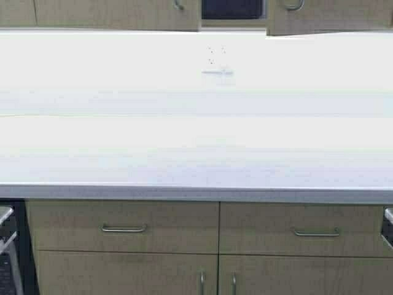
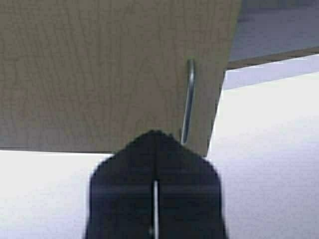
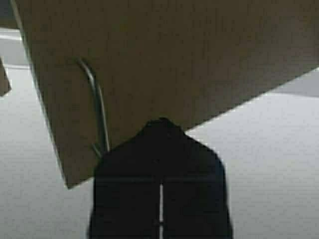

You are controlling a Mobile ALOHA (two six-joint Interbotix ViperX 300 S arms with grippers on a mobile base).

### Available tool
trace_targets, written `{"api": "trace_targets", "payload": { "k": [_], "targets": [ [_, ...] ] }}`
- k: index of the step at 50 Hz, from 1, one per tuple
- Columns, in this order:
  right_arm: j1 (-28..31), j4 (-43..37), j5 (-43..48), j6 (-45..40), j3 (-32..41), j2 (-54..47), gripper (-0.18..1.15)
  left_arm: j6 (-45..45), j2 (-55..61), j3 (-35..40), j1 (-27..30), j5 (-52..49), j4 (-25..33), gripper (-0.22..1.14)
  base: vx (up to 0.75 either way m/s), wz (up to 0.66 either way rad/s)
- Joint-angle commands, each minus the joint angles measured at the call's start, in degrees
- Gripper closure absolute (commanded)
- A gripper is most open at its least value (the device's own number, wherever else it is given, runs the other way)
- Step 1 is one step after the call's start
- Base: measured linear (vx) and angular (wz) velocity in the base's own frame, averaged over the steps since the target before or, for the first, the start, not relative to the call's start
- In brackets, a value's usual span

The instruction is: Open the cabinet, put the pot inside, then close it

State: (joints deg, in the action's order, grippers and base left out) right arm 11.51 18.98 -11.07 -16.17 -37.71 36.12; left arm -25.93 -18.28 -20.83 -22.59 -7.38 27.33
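The cabinet's two tan doors run along the top of the high view: the left door (image 1: 116,15) and the right door (image 1: 331,15), which hangs a little ajar. A dark gap (image 1: 233,7) shows between them; I cannot tell what is in it. The pot is not in view. A bit of each arm shows at the left and right edges of the high view. My left gripper (image 2: 155,133) is shut and empty, its tip at the left door (image 2: 99,74) beside the bar handle (image 2: 188,99). My right gripper (image 3: 162,121) is shut and empty, its tip at the angled right door (image 3: 189,59) near its handle (image 3: 97,109).
A wide white countertop (image 1: 196,135) lies below the cabinet. Under its front edge are drawer fronts with horizontal handles (image 1: 123,228) (image 1: 316,232) and lower doors. A dark appliance edge (image 1: 6,246) stands at the far left.
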Motion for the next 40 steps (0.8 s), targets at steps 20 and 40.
{"api": "trace_targets", "payload": {
  "k": [20,40],
  "targets": [
    [0.1,0.2,-0.4,0.2,25.3,-25.4,0.9,-0.4,-0.4,0.0,-3.0,3.4,0.0,0.88,0.03,0.07],
    [0.8,0.2,1.1,-0.2,12.6,-16.1,0.9,-0.3,-0.2,-1.1,-3.3,5.8,0.0,0.88,0.04,0.01]
  ]
}}
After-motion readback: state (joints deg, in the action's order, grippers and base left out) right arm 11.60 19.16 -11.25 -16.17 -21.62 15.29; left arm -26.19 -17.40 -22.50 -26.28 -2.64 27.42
